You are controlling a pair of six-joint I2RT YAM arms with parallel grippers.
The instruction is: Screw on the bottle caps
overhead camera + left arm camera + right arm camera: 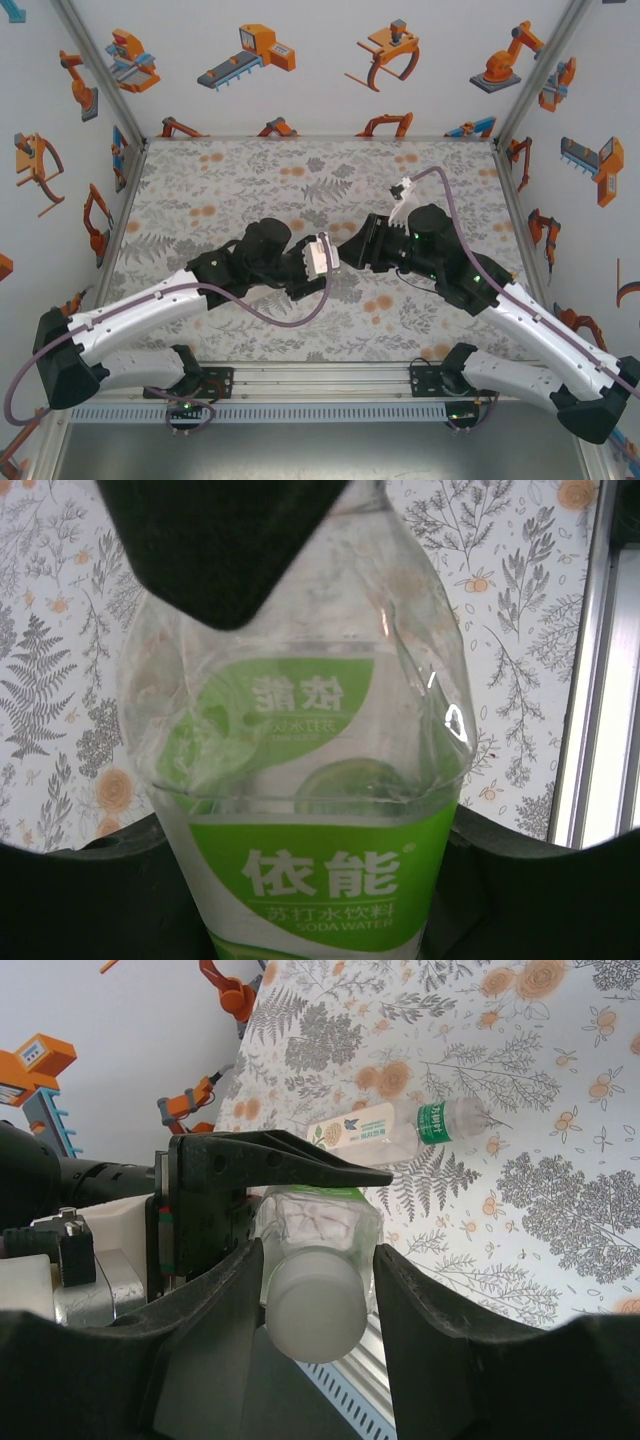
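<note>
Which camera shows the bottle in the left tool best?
The left wrist view: the bottle sits close up, its green label readable. The right wrist view gives its cap end-on between the jaws of the right tool; the top view leaves it too small to tell.

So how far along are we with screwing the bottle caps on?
Done: nothing I can confirm. In hand: the left gripper clamps the green-labelled soda water bottle, a whitish cap sits on its neck, and the fingers of the right gripper flank that cap; tightness can't be judged. Left: a second bottle lies on the table, its cap end unclear.
</note>
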